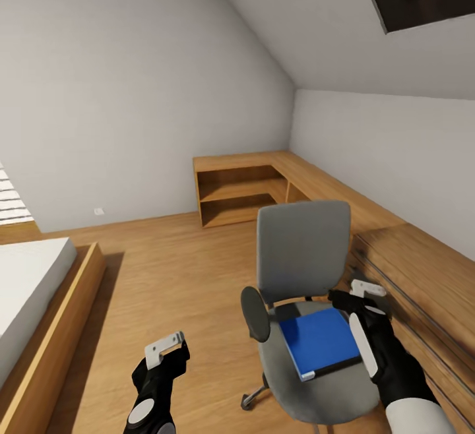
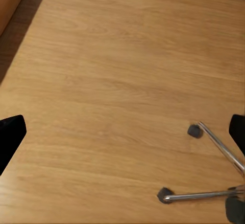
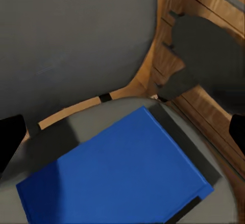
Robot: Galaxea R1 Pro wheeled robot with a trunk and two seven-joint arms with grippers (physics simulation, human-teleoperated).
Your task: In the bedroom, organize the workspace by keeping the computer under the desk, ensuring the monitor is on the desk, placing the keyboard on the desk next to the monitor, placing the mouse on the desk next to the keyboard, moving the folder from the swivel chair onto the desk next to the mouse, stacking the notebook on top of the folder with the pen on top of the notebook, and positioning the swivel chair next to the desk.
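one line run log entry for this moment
phase: reaching for folder | folder: flat on swivel chair seat | right gripper: open, above folder | left gripper: open, over floor

The left arm is showing at about seven o'clock in the head view, its black forearm rising from the lower edge. The left gripper (image 1: 168,348) is pointing toward twelve o'clock, its pale fingers (image 1: 163,347) standing apart with nothing between them. In the left wrist view the two dark fingertips (image 2: 11,137) are sitting wide apart.

The right arm is entering at about five o'clock, white sleeve and black wrist angling toward eleven o'clock. The right gripper (image 1: 356,297) is holding its jaws spread, gripping nothing. In the right wrist view its dark fingertips (image 3: 10,137) are likewise spaced wide.
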